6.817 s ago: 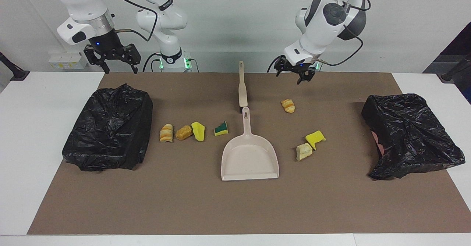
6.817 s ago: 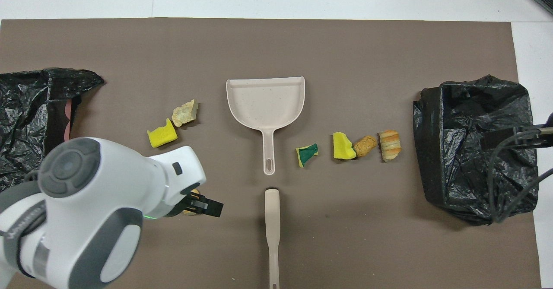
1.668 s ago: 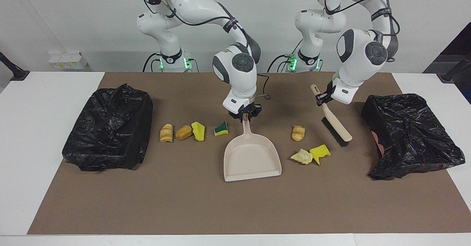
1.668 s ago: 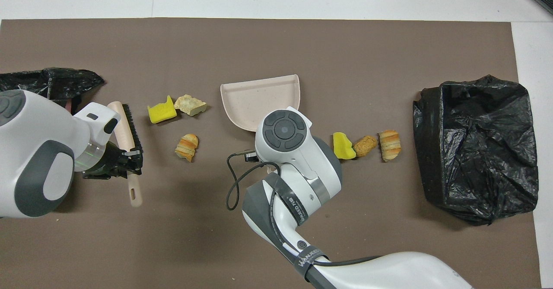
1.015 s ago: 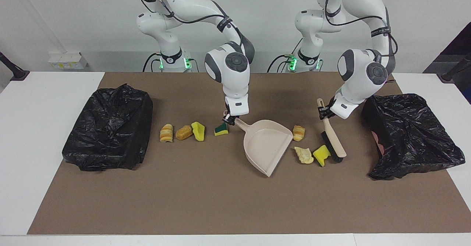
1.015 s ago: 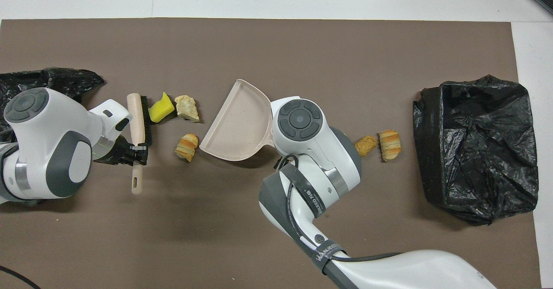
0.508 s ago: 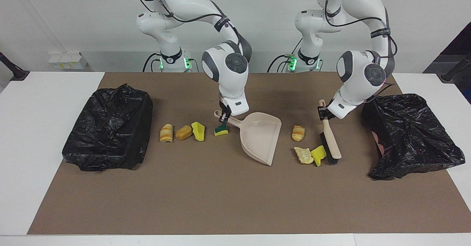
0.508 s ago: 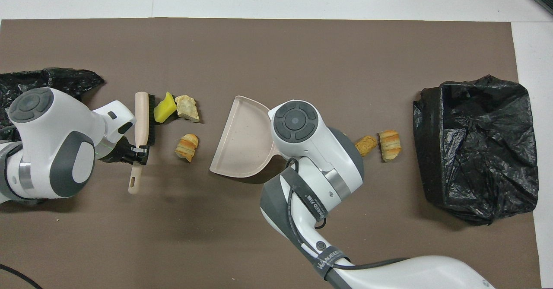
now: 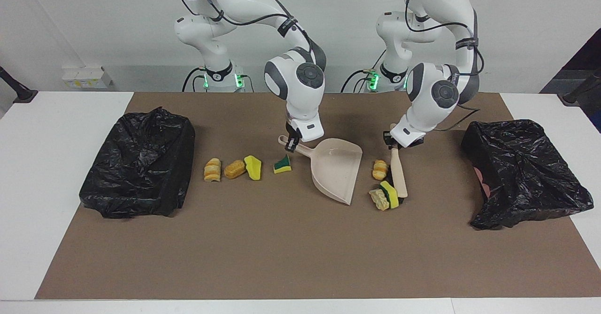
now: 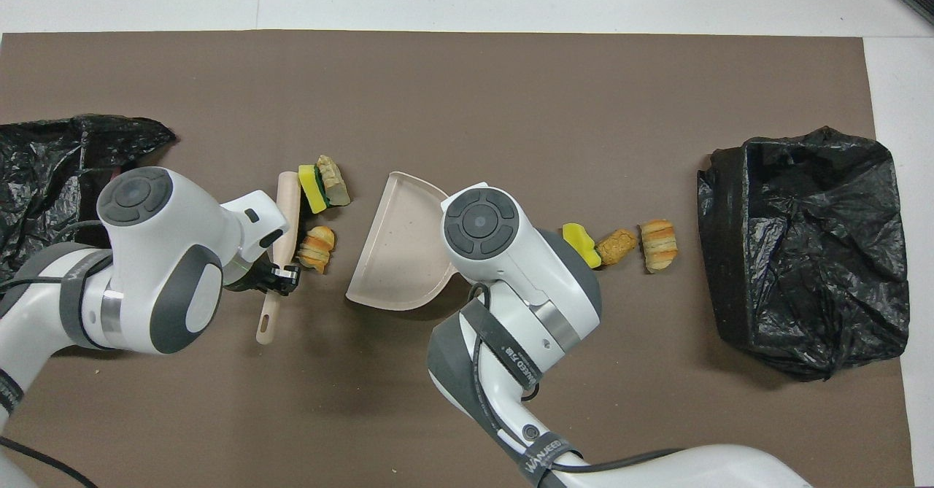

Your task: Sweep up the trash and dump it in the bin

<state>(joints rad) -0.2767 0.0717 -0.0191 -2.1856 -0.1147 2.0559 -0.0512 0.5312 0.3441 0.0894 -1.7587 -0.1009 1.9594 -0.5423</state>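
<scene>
My right gripper (image 9: 292, 144) is shut on the handle of the beige dustpan (image 9: 335, 168), which is tilted with its mouth toward the left arm's end of the table. My left gripper (image 9: 392, 141) is shut on the handle of the beige brush (image 9: 399, 178). The bristles press against three pieces of trash just outside the pan's mouth: a striped bread lump (image 9: 379, 169), a green-and-yellow sponge (image 9: 389, 194) and a pale lump (image 9: 378, 199). Several more scraps (image 9: 234, 169) lie in a row toward the right arm's end. In the overhead view the right gripper is hidden under its wrist.
Two bins lined with black bags stand on the brown mat, one (image 9: 138, 164) at the right arm's end and one (image 9: 523, 171) at the left arm's end. A green sponge wedge (image 9: 282, 164) lies right beside the dustpan's handle.
The left arm has swept the brush toward the dustpan, pushing the sponge and the pale lump along and reaching the striped lump. The dustpan has shifted slightly toward them.
</scene>
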